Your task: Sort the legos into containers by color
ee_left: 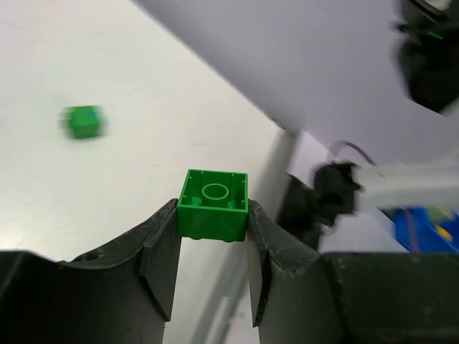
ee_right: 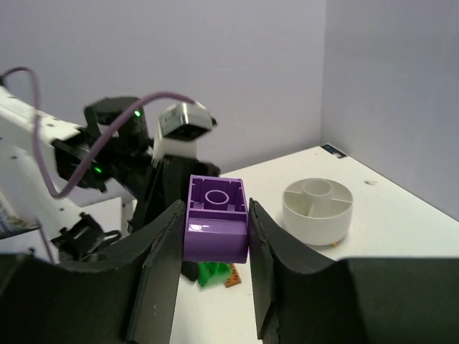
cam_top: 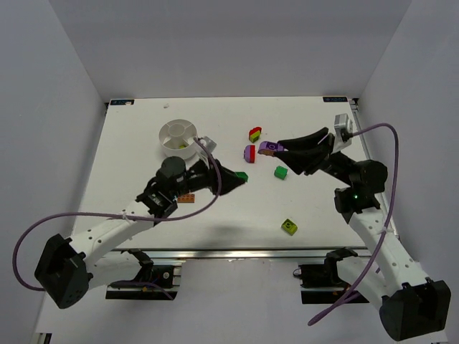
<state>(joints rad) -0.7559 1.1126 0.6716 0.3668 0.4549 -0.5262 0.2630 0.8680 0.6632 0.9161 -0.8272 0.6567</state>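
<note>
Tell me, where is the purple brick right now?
The purple brick is pinched in the right gripper, held up on the right side of the top view, just right of the purple-and-red piece.

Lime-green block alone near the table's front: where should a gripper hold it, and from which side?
Come straight down from above and pinch two opposite flat side walls of the lime-green block. It appears skewed to the edge of the table, so turn the jaws to match. Nothing crowds it.
</note>
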